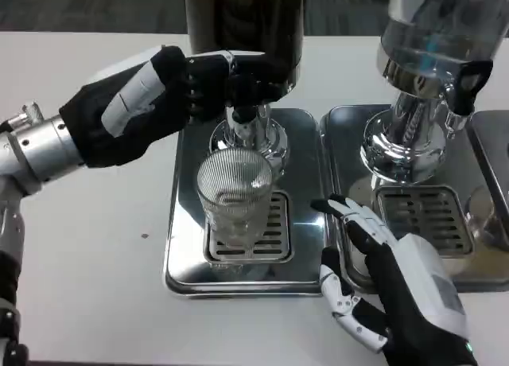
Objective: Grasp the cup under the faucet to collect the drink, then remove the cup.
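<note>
White table (95, 270), ribbed cup (234, 192), no legible writing

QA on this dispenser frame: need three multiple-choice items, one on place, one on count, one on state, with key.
1. Where does the ribbed glass cup stand?
A. on the grille of the left drip tray
B. on the bare table
C. in the right hand

2. How many dispensers show on trays?
A. one
B. two
C. four

3. What is the left hand doing?
A. lying flat on the table
B. holding the cup
C. reaching to the tap above the cup

Key: 1 A, the cup sits on the slotted grille below the tap. 2 B, a dark dispenser and a clear one. 3 C, its fingers are at the tap; the right hand is open beside the tray.
</note>
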